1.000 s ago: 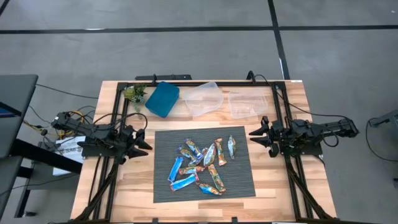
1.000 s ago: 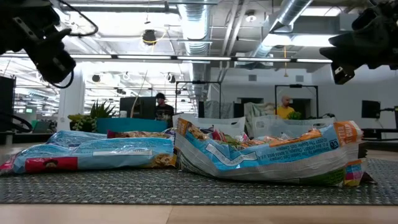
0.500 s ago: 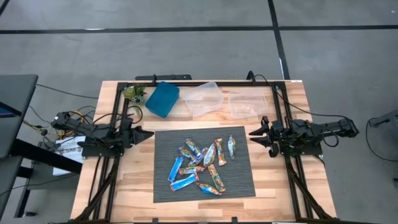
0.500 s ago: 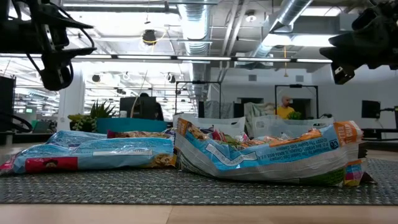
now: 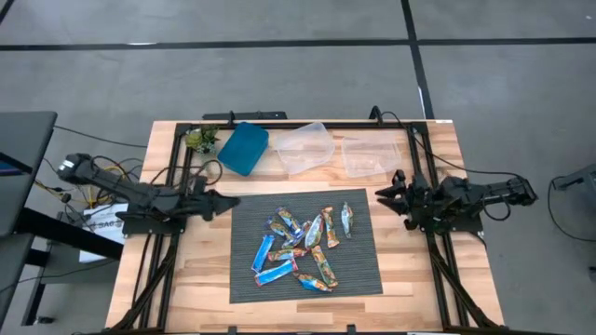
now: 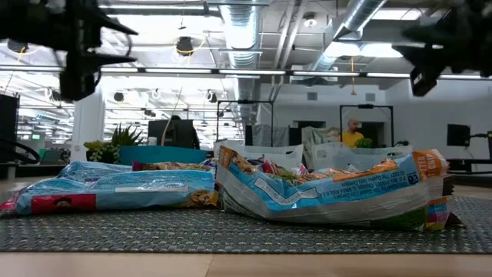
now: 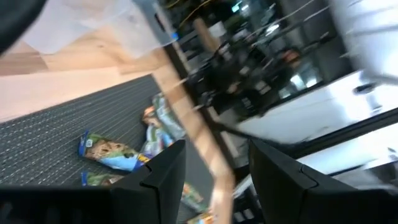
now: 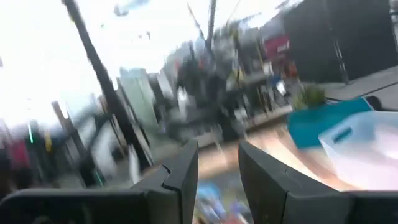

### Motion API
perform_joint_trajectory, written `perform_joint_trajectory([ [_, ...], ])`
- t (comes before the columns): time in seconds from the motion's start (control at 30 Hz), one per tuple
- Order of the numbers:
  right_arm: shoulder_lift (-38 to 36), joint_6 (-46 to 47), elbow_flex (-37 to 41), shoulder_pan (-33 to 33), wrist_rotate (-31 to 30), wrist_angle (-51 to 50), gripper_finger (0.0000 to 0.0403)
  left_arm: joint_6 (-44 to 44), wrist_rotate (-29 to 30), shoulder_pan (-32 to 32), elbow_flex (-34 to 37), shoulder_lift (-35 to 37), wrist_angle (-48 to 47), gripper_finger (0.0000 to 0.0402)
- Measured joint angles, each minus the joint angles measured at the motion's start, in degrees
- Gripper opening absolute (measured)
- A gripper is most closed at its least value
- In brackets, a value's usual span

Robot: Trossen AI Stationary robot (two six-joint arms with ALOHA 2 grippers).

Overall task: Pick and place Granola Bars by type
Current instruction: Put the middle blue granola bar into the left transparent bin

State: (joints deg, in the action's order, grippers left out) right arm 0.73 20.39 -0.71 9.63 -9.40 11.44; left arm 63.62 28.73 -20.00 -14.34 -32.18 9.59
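Observation:
The Granola Bars (image 5: 300,247) lie in a loose pile on a dark ribbed mat (image 5: 247,216): blue, orange-brown and one silvery-green bar (image 5: 346,220) a little apart. The low view shows blue bars (image 6: 115,188) close up on the mat. My left gripper (image 5: 226,201) hovers open above the mat's left edge, pointing toward the table's right. In the left wrist view the left gripper (image 7: 217,171) looks over some bars (image 7: 112,152). My right gripper (image 5: 381,195) hangs open just past the mat's right edge, pointing left. The right wrist view of the right gripper (image 8: 219,168) is blurred.
Along the far edge stand a teal bin (image 5: 244,147) and two clear bins (image 5: 304,146) (image 5: 371,156), with a small plant (image 5: 201,140) at the far left. Black frame rails (image 5: 180,186) run along both table sides. Bare wood (image 5: 307,312) lies near the front edge.
My left gripper has swung from pointing down-right to level, risen, and reached toward the table's right, up to the mat's left edge. My right gripper has rolled a little about its axis and risen slightly. The bars have stayed put.

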Motion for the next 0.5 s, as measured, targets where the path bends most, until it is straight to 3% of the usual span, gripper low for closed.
perform_joint_trajectory([
  [0.13,-0.02,12.00,-0.04,-0.02,-1.58,10.62,0.0107,-3.45,-3.62,2.61,-9.67,-13.70,-6.32,0.0165],
  [0.33,-0.02,6.61,-0.20,-0.02,-2.60,19.41,0.0107,-9.25,-10.56,7.76,-24.43,-30.42,-22.95,0.0165],
  [0.4,0.27,4.69,-1.97,0.01,-2.54,15.73,0.0107,-12.53,-11.53,9.02,-29.07,-35.43,-28.50,0.0165],
  [0.5,3.46,1.41,-8.44,0.78,-1.12,1.80,0.0107,-18.85,-11.69,10.62,-35.62,-42.45,-35.12,0.0165],
])
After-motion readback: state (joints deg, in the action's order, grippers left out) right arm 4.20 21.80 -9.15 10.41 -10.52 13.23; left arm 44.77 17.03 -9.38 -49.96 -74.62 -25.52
